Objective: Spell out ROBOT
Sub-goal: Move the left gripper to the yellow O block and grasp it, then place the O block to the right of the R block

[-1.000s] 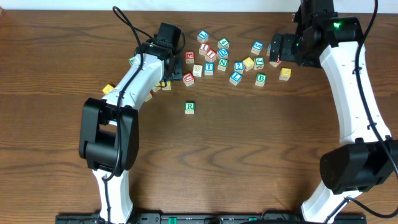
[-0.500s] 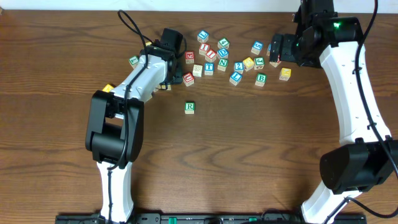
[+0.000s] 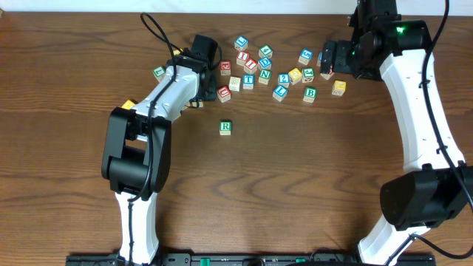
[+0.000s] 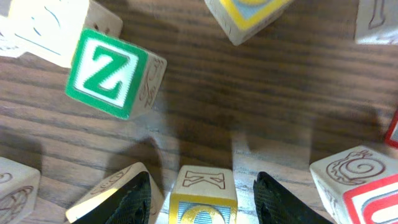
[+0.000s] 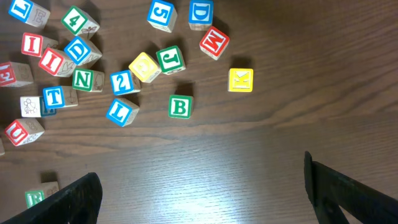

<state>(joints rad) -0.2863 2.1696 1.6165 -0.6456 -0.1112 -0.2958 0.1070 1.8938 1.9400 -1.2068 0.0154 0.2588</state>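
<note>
The left arm reached from 6 o'clock toward 1 o'clock, the left end effector pointing straight down, fingers parted. The right arm stretched toward 12 o'clock, the right end effector spread wide.

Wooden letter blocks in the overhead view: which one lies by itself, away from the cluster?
The green-lettered R block. It lies alone on the wooden table, nearer the robot's bases than the cluster of blocks, touching no other block.

You can read a green R on the R block, standing alone on the near side. The far cluster gives you a green B block, blue T block, green N block, red M block and yellow K block. At far left there is a green Z block.
</note>
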